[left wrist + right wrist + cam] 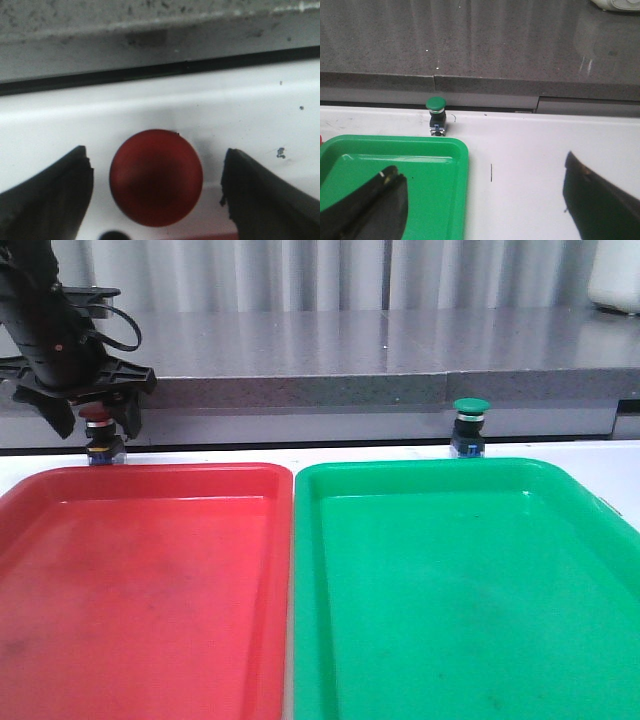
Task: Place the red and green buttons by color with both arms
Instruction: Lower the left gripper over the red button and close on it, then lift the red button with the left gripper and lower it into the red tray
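Left gripper hangs, jaws wide, astride the upright red button, apparently untouched; right gripper gapes well short of the green button.

In the front view the left arm runs out past the top and left edges, and the right arm is out of frame. The red tray and green tray are both cut by the bottom edge. In the left wrist view the red button shows only its blurred cap; its base is hidden beneath. Both fingers are cropped there.
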`<state>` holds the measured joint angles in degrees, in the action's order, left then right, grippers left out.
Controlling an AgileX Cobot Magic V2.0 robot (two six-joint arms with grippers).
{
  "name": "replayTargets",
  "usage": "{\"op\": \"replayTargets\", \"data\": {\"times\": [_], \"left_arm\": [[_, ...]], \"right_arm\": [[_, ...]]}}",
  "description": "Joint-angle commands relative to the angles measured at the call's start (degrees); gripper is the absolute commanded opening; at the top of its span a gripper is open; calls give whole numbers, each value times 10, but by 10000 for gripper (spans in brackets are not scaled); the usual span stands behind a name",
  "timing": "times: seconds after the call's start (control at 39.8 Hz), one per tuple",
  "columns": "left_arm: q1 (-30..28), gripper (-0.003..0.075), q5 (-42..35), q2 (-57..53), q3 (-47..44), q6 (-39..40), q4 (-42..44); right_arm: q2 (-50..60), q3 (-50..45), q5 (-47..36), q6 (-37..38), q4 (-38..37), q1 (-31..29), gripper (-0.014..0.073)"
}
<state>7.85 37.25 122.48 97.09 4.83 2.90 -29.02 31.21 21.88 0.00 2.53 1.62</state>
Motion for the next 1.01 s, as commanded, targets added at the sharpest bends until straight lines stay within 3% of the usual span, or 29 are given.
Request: {"op": "replayTargets", "data": {"times": [0.0, 0.18, 0.28, 0.55, 0.8, 0.98], "left_arm": [[0, 347, -28, -36, 20, 3, 1], [0, 118, -25, -36, 20, 3, 1], [0, 46, -17, -39, 20, 3, 1], [1, 40, -12, -117, -10, 3, 1], [28, 40, -80, -265, -174, 3, -5], [95, 40, -94, -352, -302, 4, -5]], "right_arm": [[-6, 21, -43, -6, 1, -3, 643], [-6, 21, -43, -6, 1, -3, 643], [-6, 21, -43, -6, 1, -3, 643], [-6, 21, -43, -6, 1, -3, 643], [-6, 21, -43, -6, 1, -3, 643], [-6, 21, -43, -6, 1, -3, 643]]}}
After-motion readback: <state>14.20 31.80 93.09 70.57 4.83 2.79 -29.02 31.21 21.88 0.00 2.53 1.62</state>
